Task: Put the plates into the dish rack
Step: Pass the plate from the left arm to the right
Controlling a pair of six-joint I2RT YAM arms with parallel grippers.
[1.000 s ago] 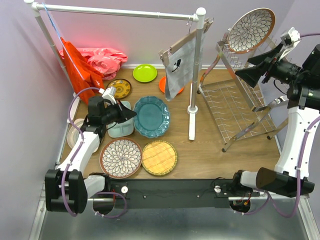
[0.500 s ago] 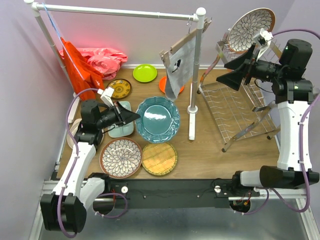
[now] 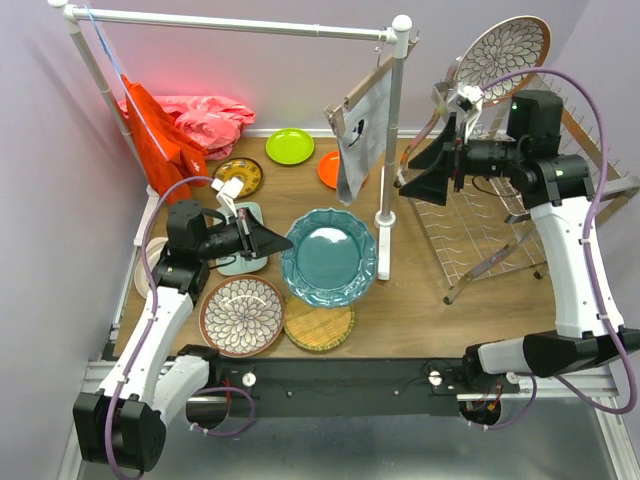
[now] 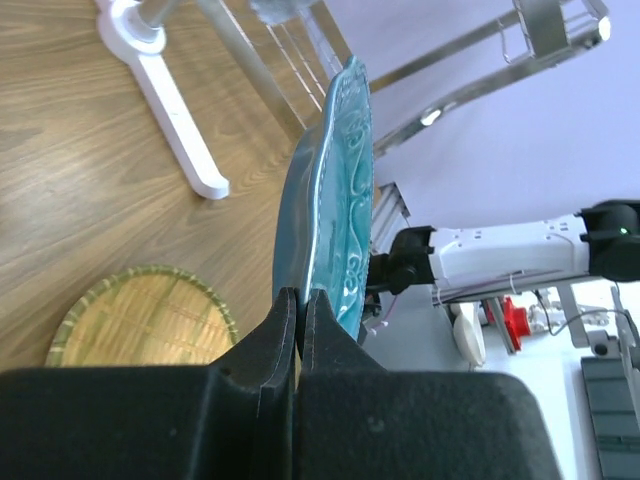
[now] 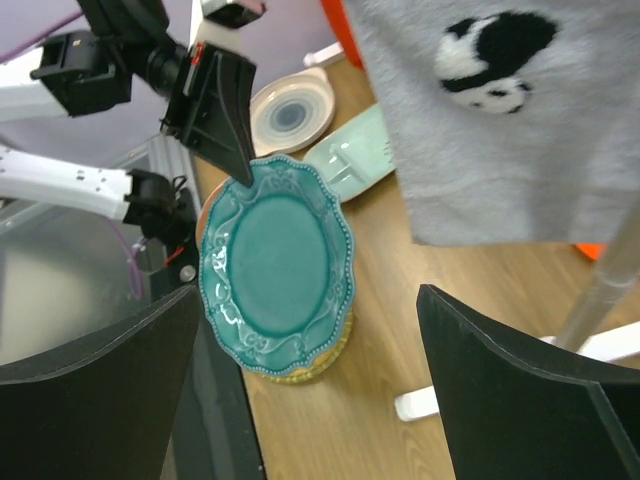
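Over the table (image 3: 440,310), your L gripper (image 3: 284,243) clamps teal plate (image 3: 328,262) by rim; R gripper (image 3: 408,182) stands wide apart.

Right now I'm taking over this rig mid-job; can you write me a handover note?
Left gripper: shut on the teal plate at its rim; the plate is held face up, off the table.
Right gripper: open, empty, by the rack, facing the teal plate.
Done: first floral plate stands in the rack.
Left: teal plate, then second floral plate, woven plate, mint tray, white plate, patterned plate, lime plate, orange plate.
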